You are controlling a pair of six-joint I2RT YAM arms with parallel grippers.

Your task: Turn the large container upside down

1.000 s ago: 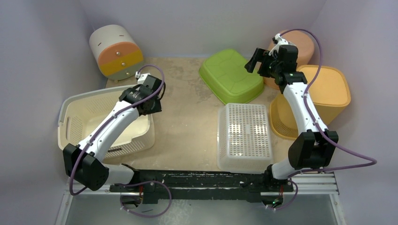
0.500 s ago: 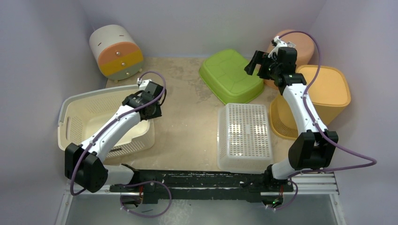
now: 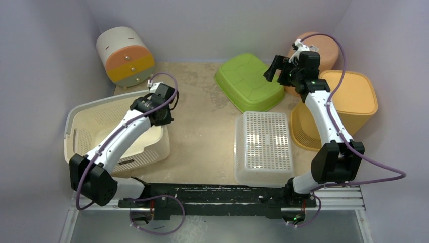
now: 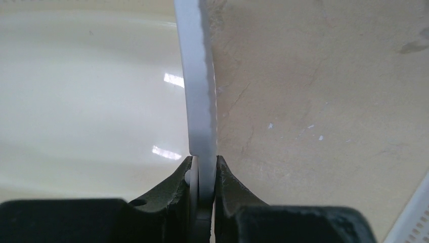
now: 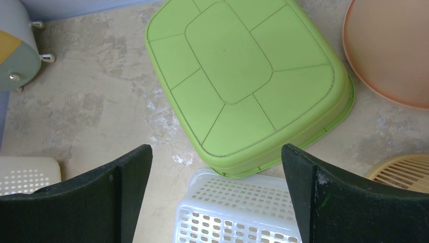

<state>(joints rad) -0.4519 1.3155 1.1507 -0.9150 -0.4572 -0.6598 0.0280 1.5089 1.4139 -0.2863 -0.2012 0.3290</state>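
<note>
Top cam: the big cream basket point(image 3: 96, 129) sits on the left side of the table point(image 3: 202, 136), open side up. My left gripper point(image 3: 163, 117) is down at its right-hand end. My right gripper point(image 3: 275, 68) hangs over the far right, by the upside-down green tub point(image 3: 248, 83). The white perforated crate point(image 3: 264, 147) is just in front of that.

Left wrist cam: both fingers point(image 4: 177, 185) are pinched tight on the basket's rim point(image 4: 200, 91), one inside the wall and one outside.

Right wrist cam: fingers are spread wide with nothing between them. The green tub and the crate are below.
</note>
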